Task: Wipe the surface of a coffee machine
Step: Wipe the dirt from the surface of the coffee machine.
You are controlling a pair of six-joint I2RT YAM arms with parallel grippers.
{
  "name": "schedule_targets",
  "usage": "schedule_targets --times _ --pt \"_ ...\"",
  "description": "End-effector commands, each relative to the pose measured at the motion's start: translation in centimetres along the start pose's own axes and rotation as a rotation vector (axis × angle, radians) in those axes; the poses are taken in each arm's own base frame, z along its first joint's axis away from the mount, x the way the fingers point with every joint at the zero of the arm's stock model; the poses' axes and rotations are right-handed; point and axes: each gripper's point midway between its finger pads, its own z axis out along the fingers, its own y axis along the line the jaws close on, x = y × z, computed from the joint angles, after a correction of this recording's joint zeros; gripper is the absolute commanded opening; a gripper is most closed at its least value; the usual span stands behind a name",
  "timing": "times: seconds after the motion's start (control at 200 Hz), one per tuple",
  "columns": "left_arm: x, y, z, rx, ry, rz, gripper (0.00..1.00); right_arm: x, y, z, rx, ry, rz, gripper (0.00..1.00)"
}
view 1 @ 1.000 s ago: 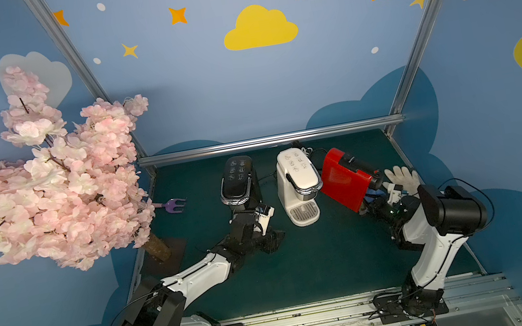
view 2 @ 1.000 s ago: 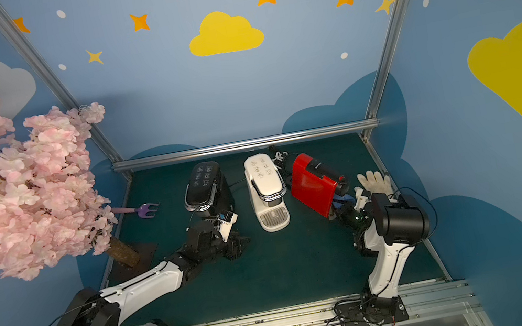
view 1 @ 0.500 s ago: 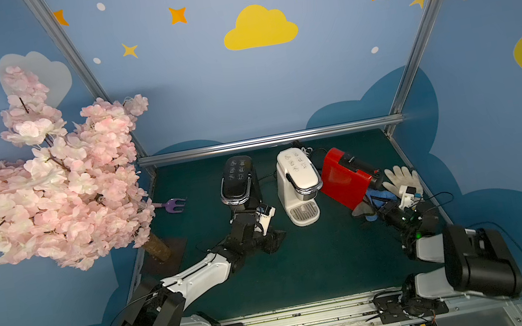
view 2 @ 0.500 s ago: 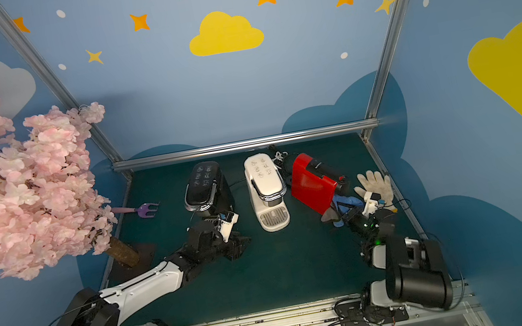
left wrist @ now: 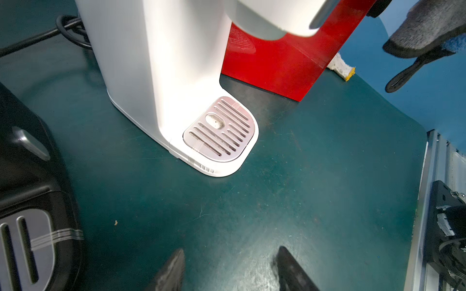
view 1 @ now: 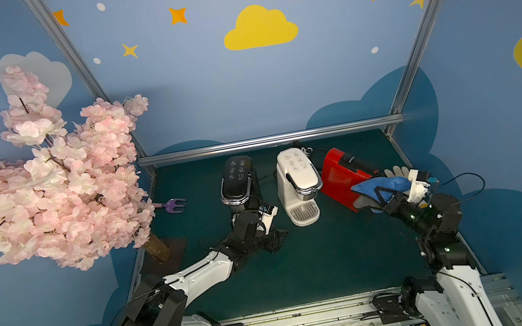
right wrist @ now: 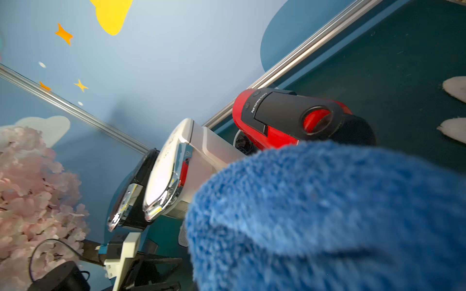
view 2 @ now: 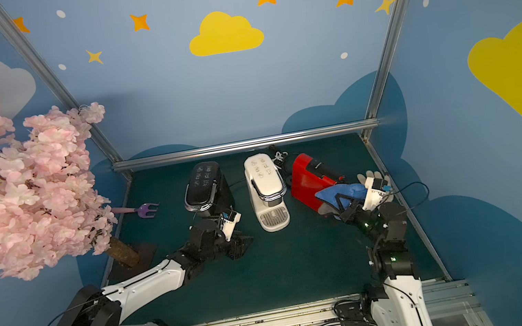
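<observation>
About to wipe: holding the blue cloth [view 1: 381, 184] tight in the right gripper [view 1: 381, 196], just beside the red coffee machine [view 1: 335, 172]. Resting the left gripper [left wrist: 230, 268] half open, empty. Next, press and rub gently.

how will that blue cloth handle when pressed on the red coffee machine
Probably floppy: the blue cloth drapes and folds around the right tool. Its fuzzy pile looks soft, so it likely drags rather than slips on the red coffee machine.
</observation>
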Motion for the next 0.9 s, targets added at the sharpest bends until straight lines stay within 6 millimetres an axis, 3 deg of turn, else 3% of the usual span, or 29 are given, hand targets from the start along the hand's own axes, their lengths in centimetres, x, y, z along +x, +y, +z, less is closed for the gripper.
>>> schedule_targets --times 0.0,0.075,0.1,0.19,0.431,0.576,0.691,0.891 --pt "-0.3 -0.3 0.2 0.006 0.001 0.024 0.60 -0.4 0.8 1.5 0.041 0.051 -0.137 0.00" --pt "-0.4 -0.3 0.1 0.004 -0.002 0.028 0.60 -0.9 1.4 3.3 0.068 0.069 -0.239 0.00" --pt "-0.3 -0.3 0.1 0.002 0.000 0.029 0.60 -1.7 2.5 3.9 0.053 0.065 -0.272 0.00" --pt "-0.5 -0.3 0.0 -0.001 -0.005 0.030 0.60 -1.6 4.1 6.6 0.051 0.121 -0.350 0.00" --pt "-0.6 -0.6 -0.1 0.011 -0.009 0.028 0.60 -1.2 4.1 13.1 0.254 0.200 -0.657 0.00" --pt "-0.6 -0.6 -0.2 0.012 -0.007 0.026 0.60 0.0 1.3 15.5 0.373 0.292 -0.675 0.00" --pt "-0.7 -1.0 -0.4 0.018 -0.011 0.030 0.60 1.3 -2.0 16.2 0.509 0.361 -0.685 0.00" --pt "-0.7 -1.0 -0.4 0.016 -0.013 0.032 0.60 6.6 -6.5 17.1 0.571 0.529 -0.694 0.00"
